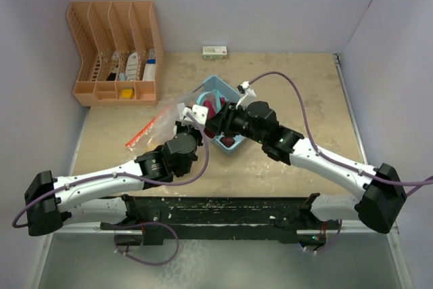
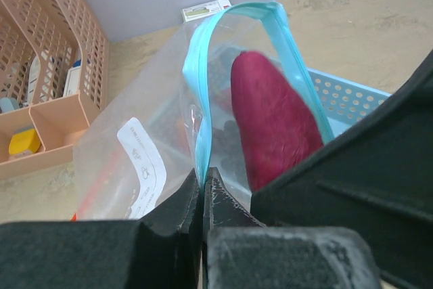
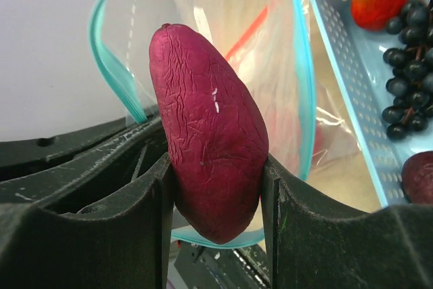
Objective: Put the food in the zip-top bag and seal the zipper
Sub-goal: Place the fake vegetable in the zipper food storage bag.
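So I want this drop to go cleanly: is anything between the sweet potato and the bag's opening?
Nothing visible does. The right pincer holds the sweet potato at the mouth of the zip-top bag, with the teal rim looping around it. The left pincer pinches that rim at one edge, beside the opening rather than across it.

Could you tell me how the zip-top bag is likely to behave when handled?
Probably floppy: the zip-top bag wrinkles and its rim bows where the left claw pinches one spot. Likely light, so the sweet potato in the right claw could push it aside. Its glossy film may slip.
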